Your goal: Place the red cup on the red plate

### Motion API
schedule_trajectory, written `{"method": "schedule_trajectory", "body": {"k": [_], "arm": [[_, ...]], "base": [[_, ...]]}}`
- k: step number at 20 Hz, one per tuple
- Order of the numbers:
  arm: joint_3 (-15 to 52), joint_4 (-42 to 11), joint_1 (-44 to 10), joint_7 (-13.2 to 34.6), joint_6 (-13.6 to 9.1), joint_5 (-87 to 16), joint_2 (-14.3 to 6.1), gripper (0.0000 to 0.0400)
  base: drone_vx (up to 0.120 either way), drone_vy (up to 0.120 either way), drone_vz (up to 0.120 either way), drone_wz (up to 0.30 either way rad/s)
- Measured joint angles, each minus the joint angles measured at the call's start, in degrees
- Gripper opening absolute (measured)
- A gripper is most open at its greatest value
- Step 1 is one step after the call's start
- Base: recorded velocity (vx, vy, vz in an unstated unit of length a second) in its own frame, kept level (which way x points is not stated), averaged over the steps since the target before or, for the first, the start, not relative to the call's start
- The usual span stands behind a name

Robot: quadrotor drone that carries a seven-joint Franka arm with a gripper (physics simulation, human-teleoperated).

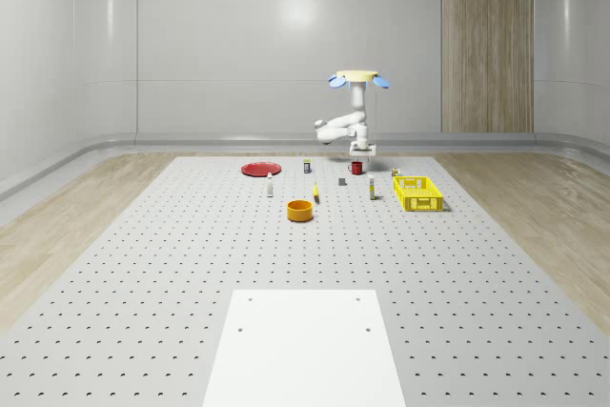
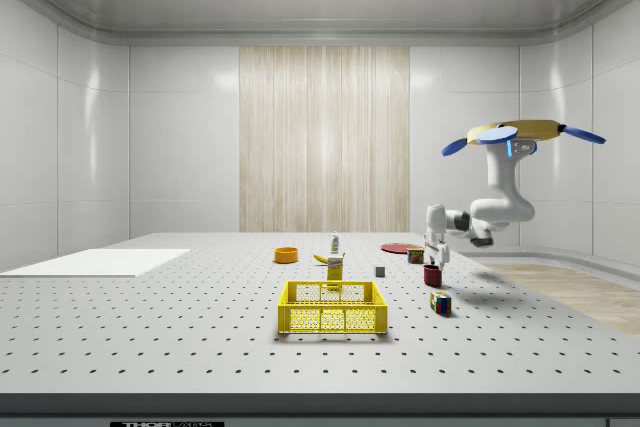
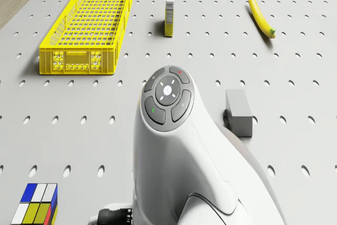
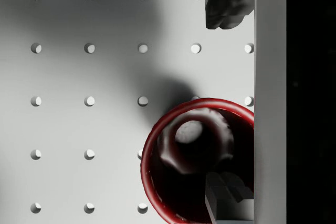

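Observation:
The red cup (image 1: 356, 168) stands upright on the perforated table, also seen as the cup (image 2: 432, 274) in the side view. The drone (image 1: 359, 78) hovers over it with the arm bent down. My gripper (image 1: 361, 151) hangs just above the cup, open. In the wrist view the cup (image 4: 184, 182) lies below my gripper (image 4: 220, 100); one fingertip (image 4: 224, 195) is over the cup's inside and the other fingertip (image 4: 227, 9) is outside its rim. The red plate (image 1: 258, 169) lies flat well off toward the whole-scene view's left of the cup.
A yellow basket (image 1: 417, 193), an orange bowl (image 1: 300, 210) and a banana (image 1: 315, 194) lie nearer the front. A grey block (image 3: 238, 111), a carton (image 3: 169, 11) and a colour cube (image 3: 36, 212) sit near the cup. A white sheet (image 1: 303, 348) covers the front.

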Motion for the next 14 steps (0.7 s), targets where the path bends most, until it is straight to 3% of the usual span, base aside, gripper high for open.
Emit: {"method": "schedule_trajectory", "body": {"k": [3,5,14], "arm": [[0.2,0.1,-0.2,0.2,0.7,0.4,-0.8,0.04],[0.4,0.1,-0.4,0.4,1.2,0.7,-1.3,0.04],[0.4,0.3,-1.0,0.9,3.5,1.3,-3.6,0.04]], "base": [[0.0,0.0,-0.12,0.0],[0.1,0.0,-0.12,0.0],[0.0,-0.009,-0.004,0.0]]}}
